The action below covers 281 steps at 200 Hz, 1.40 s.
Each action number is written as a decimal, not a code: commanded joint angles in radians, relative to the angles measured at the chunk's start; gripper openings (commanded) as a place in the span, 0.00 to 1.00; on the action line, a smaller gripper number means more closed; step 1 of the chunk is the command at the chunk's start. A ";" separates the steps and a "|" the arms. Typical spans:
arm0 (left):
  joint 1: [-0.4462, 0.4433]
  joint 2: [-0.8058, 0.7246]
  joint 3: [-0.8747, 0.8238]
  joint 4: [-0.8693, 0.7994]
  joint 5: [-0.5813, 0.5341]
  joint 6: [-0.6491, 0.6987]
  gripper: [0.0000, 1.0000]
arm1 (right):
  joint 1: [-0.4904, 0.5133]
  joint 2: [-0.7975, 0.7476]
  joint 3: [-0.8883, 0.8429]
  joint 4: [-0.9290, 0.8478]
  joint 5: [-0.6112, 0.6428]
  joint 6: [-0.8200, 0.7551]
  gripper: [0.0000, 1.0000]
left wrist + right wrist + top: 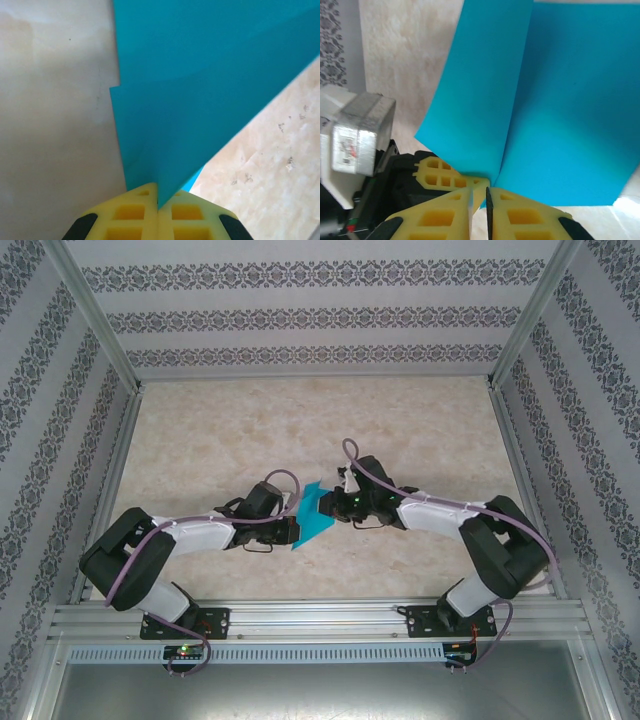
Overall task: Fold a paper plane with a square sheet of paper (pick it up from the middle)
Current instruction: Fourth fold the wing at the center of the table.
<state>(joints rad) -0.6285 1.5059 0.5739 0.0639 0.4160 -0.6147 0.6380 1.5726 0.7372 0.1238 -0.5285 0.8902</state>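
The teal-blue square sheet of paper [315, 512] is held off the table between both arms, bent along a crease into two panels. My left gripper [293, 522] is shut on its lower corner, and the paper [200, 100] rises straight out of the closed yellow fingertips [158, 200]. My right gripper [341, 502] meets the sheet from the other side. Its jaws [479, 197] stand a narrow gap apart right under the crease of the paper [545, 110]. The left gripper's yellow fingers [440, 172] touch the sheet just beside them.
The beige marbled tabletop [300, 430] lies bare behind and around the arms. Patterned walls and metal frame posts [95, 315] close in the sides and back. A metal rail [320, 618] runs along the near edge.
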 commanded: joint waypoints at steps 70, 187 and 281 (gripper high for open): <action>0.083 0.085 -0.002 0.106 0.233 -0.004 0.05 | 0.060 0.140 0.096 0.139 -0.052 0.029 0.11; 0.122 0.165 0.055 0.052 0.349 0.047 0.06 | 0.040 0.170 0.060 0.123 0.085 0.053 0.13; 0.125 0.156 0.133 -0.060 0.307 0.117 0.08 | -0.045 0.075 -0.029 0.056 0.092 0.036 0.09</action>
<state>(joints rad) -0.5148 1.6608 0.6727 0.0566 0.7315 -0.5484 0.5903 1.5806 0.7116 0.1734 -0.4072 0.9352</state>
